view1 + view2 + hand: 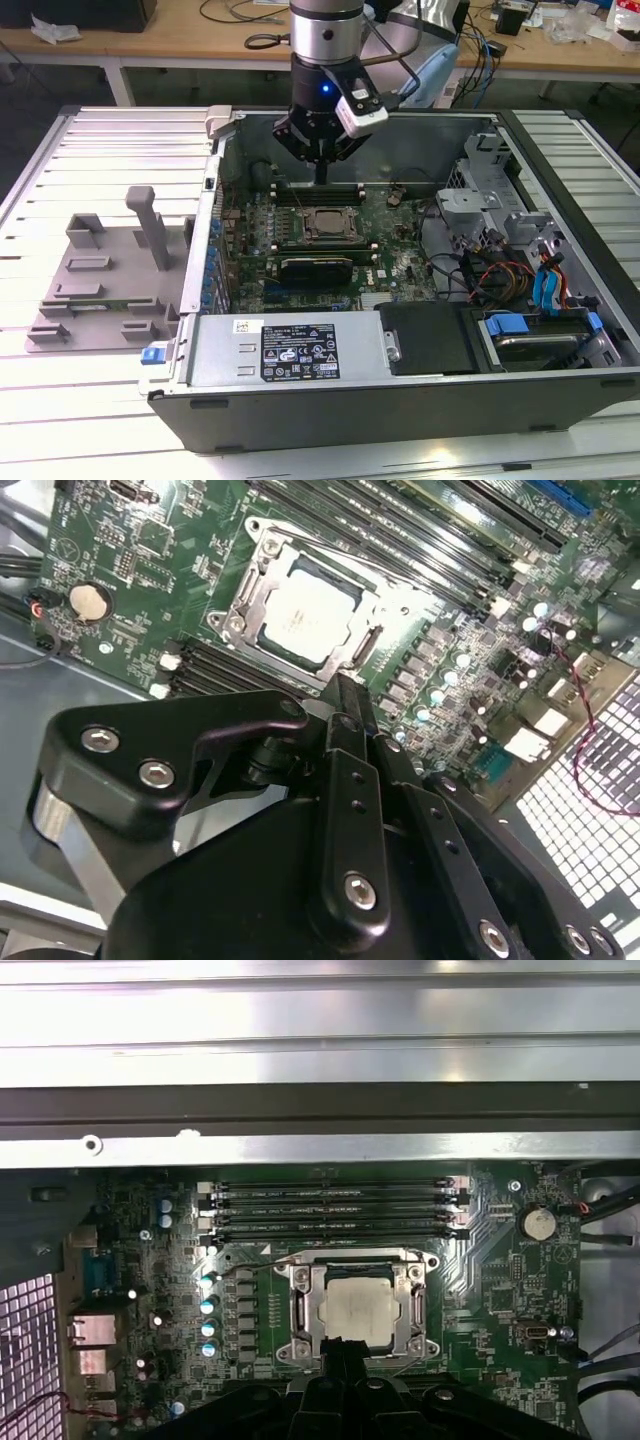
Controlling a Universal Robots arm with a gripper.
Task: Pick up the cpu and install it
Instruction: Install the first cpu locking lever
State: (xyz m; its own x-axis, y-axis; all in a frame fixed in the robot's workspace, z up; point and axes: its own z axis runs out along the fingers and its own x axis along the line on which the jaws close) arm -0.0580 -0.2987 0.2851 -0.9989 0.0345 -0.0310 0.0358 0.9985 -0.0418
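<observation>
The cpu (326, 225) (308, 610) (360, 1307) is a shiny silver square lying flat in the metal socket frame (300, 238) on the green motherboard (400, 265), inside the open computer case. My gripper (321, 177) (345, 692) (343, 1344) hangs above the board, just past the socket's far edge in the exterior view. Its black fingers are pressed together with nothing between them. It is apart from the cpu and touches nothing. In both wrist views the fingertips sit at the socket's edge, beside the chip.
Memory slots (335, 1210) run along the board beside the socket. A grey plastic tray (100, 280) with slots lies on the slatted table at the exterior view's left. Drive cages and cables (520, 270) fill the case at the exterior view's right. The case walls (215, 200) ring the board.
</observation>
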